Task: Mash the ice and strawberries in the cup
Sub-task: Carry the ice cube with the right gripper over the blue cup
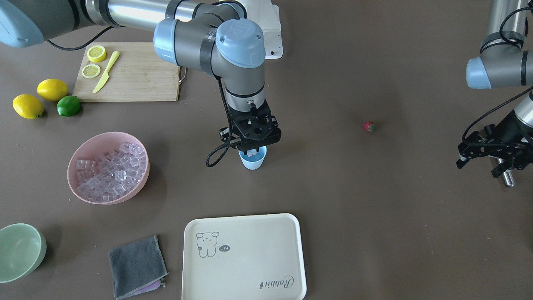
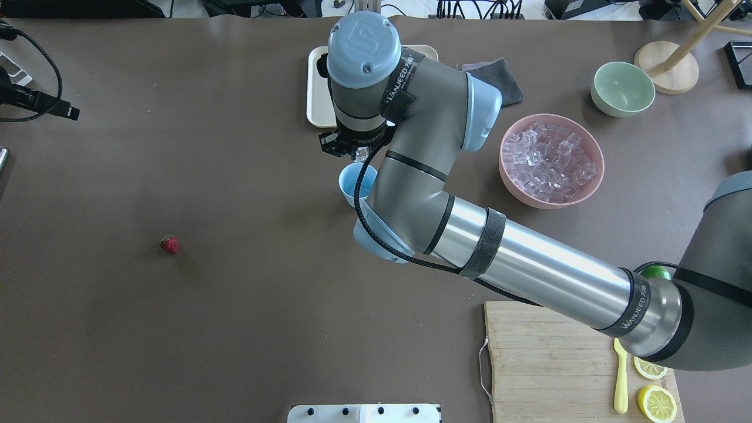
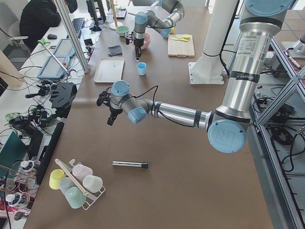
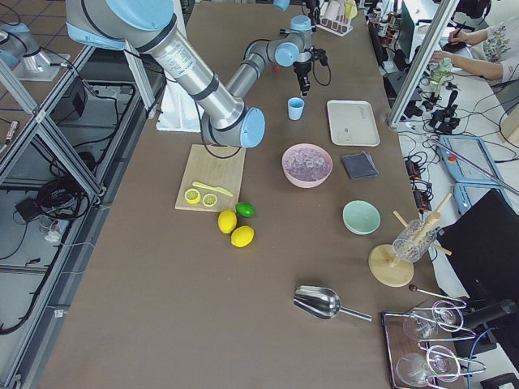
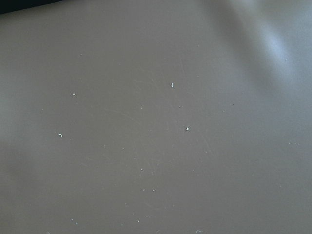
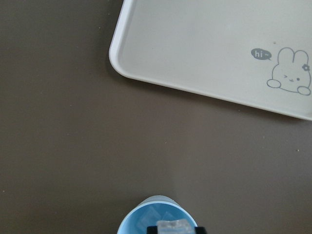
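The pink bowl (image 1: 109, 134) is filled with ice (image 1: 112, 171), many clear cubes with a pinkish tone. The cup (image 1: 253, 162) stands upright on the surface (image 1: 374, 208), between this bowl and the strawberry (image 1: 369, 126). The strawberry lies alone, well apart from the cup. Directly above the cup's mouth we see the right gripper (image 1: 250, 152), pointing down.

The right wrist view gives what the others do not. At its bottom edge one ice cube (image 6: 175, 227) is clamped between the two dark fingertips, over the blue inside of the cup. Pale cube shapes seem to lie in the cup also, but we cannot make them out surely. Beyond the cup, this view shows a corner of the cream tray (image 6: 195, 48).

In the overhead view the right arm (image 2: 411, 176) covers half of the cup but leaves the gripper's tips in sight. The left gripper (image 1: 479, 168) hangs over the surface, far from the cup. In the front-facing view its fingers stand apart with nothing between them. Its own wrist camera shows only bare surface. The left side view shows a dark rod (image 3: 129, 164) lying flat near the left arm.
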Action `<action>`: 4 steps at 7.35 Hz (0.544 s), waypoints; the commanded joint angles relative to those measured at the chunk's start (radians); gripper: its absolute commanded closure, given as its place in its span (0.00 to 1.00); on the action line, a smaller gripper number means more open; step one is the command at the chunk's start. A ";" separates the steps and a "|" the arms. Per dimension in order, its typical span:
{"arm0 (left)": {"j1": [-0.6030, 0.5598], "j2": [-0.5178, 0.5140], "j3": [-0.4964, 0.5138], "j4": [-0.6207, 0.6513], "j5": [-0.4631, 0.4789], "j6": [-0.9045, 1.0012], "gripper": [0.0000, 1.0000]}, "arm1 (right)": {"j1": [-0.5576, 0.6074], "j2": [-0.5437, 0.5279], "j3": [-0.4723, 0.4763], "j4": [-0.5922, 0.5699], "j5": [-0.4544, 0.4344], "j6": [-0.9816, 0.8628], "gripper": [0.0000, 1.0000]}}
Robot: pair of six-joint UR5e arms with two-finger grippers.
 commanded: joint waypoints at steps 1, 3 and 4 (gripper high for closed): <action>0.000 0.001 0.000 0.000 0.000 0.003 0.02 | -0.018 -0.009 0.006 0.008 -0.003 0.003 1.00; 0.000 -0.002 -0.019 0.002 0.000 -0.004 0.02 | -0.053 -0.016 0.004 0.014 -0.073 0.020 0.73; -0.001 0.003 -0.029 0.002 0.000 -0.018 0.02 | -0.061 -0.018 0.004 0.016 -0.098 0.021 0.60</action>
